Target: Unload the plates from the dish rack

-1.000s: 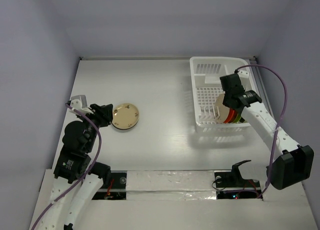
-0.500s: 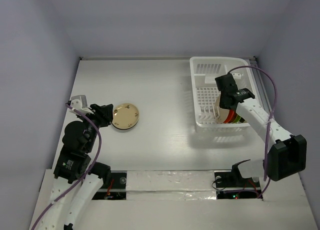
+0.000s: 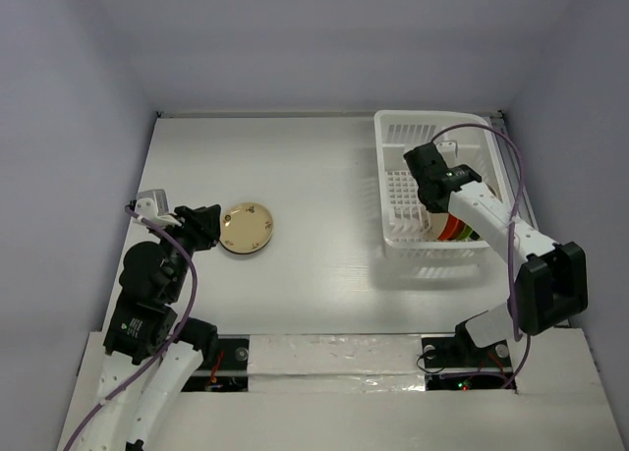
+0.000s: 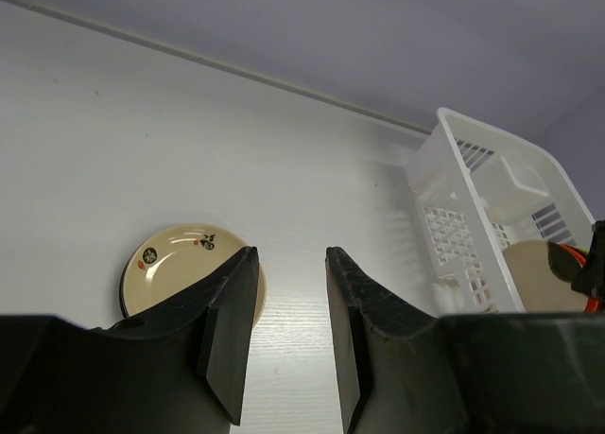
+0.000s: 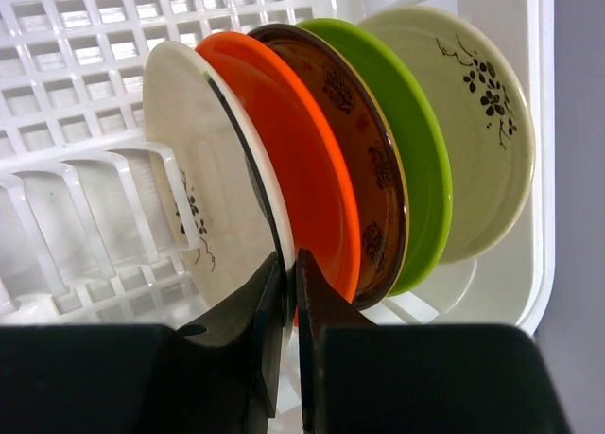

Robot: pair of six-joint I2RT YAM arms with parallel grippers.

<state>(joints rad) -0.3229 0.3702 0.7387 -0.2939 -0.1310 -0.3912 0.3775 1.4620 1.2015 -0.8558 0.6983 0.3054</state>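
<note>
Dish rack [image 3: 413, 134]: right tool [image 5: 291, 269] pinched, seemingly, on rim of frontmost cream plate [image 5: 203, 169] — next, lift straight out. Left tool [image 4: 290, 264] gapes empty.

arms [image 3: 491, 213]: white links, black joints | cables [image 3: 512, 264]: purple | left hand [image 4: 290, 264]: black fingers

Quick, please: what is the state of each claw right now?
Left claw: open, holding nothing.
Right claw: shut on the rim of the white plate.
</note>
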